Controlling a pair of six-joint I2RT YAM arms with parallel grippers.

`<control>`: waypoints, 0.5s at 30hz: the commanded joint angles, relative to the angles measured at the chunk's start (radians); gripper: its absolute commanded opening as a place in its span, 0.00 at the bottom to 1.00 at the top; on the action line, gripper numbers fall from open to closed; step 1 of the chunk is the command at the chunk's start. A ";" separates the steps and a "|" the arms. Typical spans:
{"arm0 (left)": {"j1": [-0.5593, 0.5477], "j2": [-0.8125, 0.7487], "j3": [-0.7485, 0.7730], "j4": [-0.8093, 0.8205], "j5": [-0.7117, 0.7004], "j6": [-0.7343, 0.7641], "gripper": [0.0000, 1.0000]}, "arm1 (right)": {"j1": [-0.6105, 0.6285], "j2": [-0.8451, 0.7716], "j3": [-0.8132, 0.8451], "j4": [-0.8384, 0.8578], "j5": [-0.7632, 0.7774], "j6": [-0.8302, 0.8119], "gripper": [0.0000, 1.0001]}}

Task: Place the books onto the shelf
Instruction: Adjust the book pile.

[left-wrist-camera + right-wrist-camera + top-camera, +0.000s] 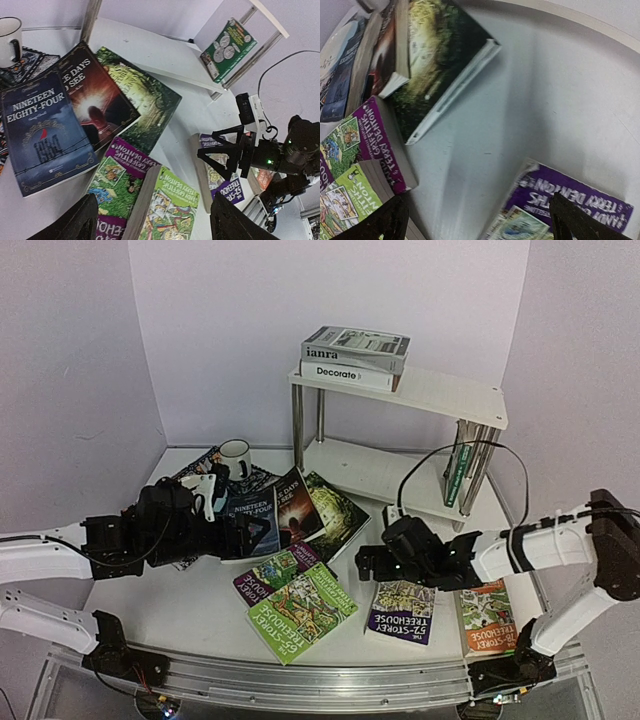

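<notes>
Reaching in low and nearly level from either side, the left gripper (262, 537) hangs over the dark novels (275, 510) and the right gripper (368, 563) near a purple Treehouse book (400, 612), both with jaws spread wide and empty. Other books (300, 615) lie on the table (190, 610); two lie stacked atop the shelf (450, 400).

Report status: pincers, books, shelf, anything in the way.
Left pincer open, empty, over loose books. Right pincer open, empty. Two on shelf top, most on table. Nothing blocking.
</notes>
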 commanded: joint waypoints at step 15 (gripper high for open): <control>0.015 -0.248 0.084 -0.389 -0.353 -0.026 0.81 | 0.078 0.496 0.318 0.257 0.207 -0.178 0.98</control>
